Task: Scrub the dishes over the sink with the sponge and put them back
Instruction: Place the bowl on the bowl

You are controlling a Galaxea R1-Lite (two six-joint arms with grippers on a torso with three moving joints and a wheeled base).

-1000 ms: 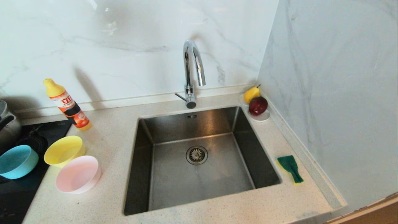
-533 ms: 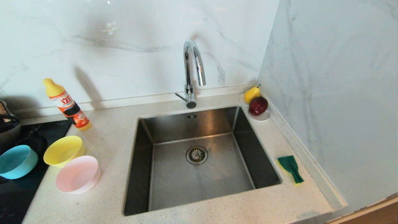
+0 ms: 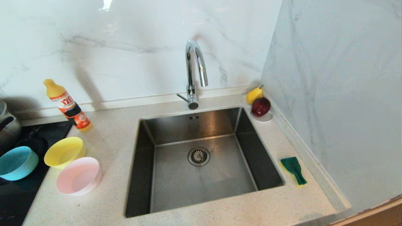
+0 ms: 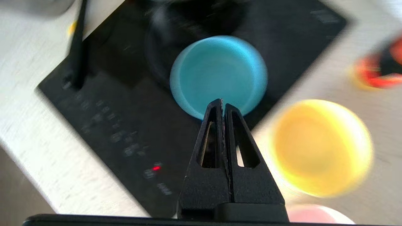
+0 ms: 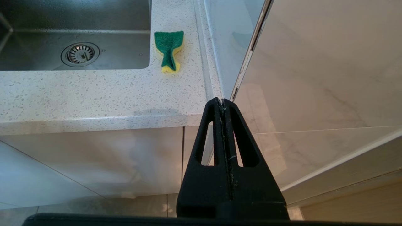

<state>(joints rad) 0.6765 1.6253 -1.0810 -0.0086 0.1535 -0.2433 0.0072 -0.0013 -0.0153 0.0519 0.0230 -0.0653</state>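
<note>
Looking down, I see the pale speckled counter (image 3: 110, 147) first, with the steel sink (image 3: 201, 175) sunk in its middle and the chrome faucet (image 3: 194, 72) arched over the back rim. A black cooktop (image 3: 15, 194) fills the counter's far left. Three bowls sit there: the teal bowl (image 3: 17, 163) on the cooktop, the yellow bowl (image 3: 64, 152) just beside it on the counter, the pink bowl (image 3: 78, 175) touching the yellow one, nearer me. A detergent bottle (image 3: 67, 106) leans behind them. Right of the sink lies the sponge (image 3: 293, 169), green face up and creased. My left gripper (image 4: 223, 103) hangs above the teal bowl's near rim, fingers pressed together, holding nothing. My right gripper (image 5: 223, 102) is parked off the counter's front right corner, likewise pinched together and empty.
</note>
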